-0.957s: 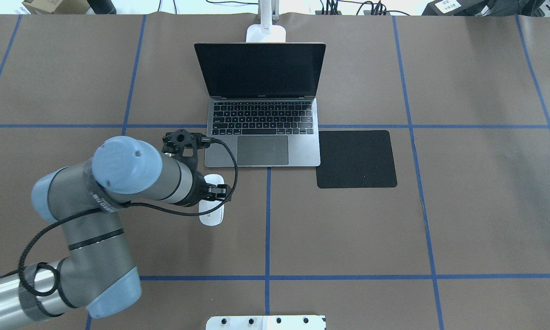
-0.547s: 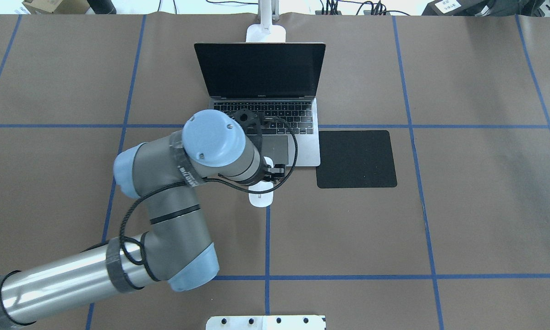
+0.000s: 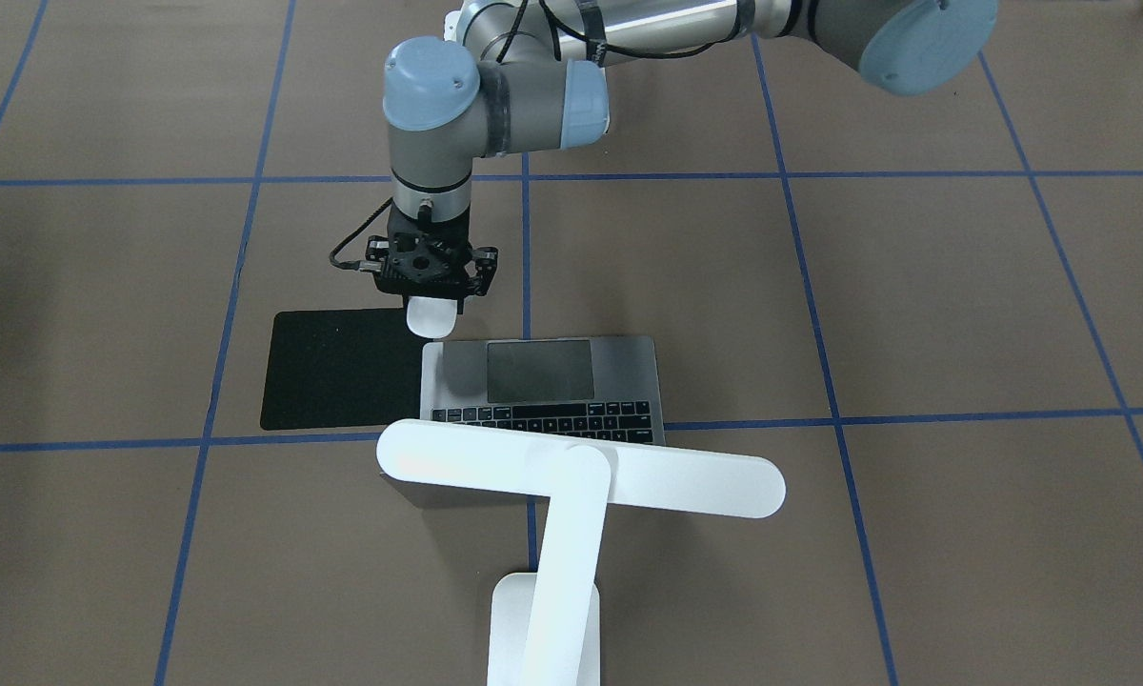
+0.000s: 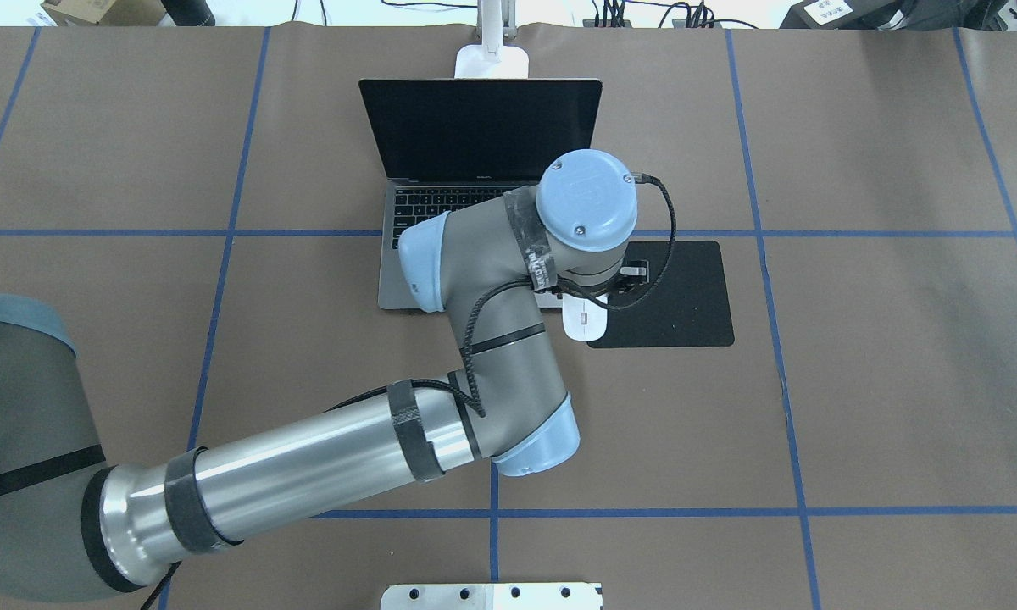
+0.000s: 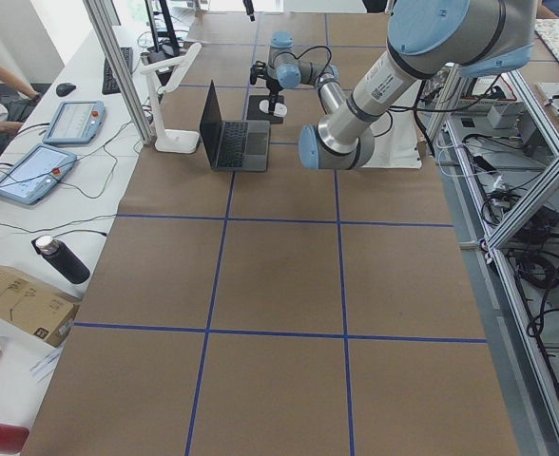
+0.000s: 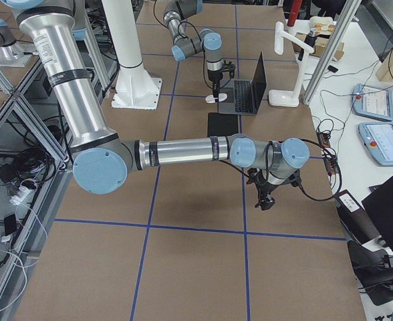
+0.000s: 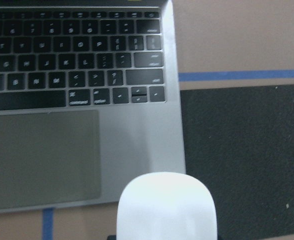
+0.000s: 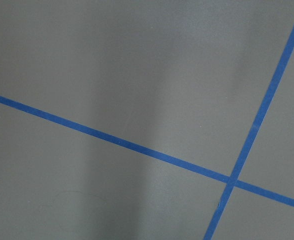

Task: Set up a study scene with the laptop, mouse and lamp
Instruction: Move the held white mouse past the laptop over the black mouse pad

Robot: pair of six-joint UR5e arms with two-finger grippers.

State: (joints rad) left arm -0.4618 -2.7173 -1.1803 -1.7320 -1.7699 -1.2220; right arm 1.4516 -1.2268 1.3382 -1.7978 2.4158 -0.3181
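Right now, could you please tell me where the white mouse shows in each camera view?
Exterior front-facing: mouse left of centre, at the mouse pad's right edge.
Overhead exterior: mouse right of centre, at the pad's left edge.
Exterior left: mouse tiny, top centre.
Exterior right: mouse small, upper centre.
Left wrist-mounted: mouse bottom centre.
Right wrist-mounted: not in it.
Shared landmark: the black mouse pad beside the laptop.
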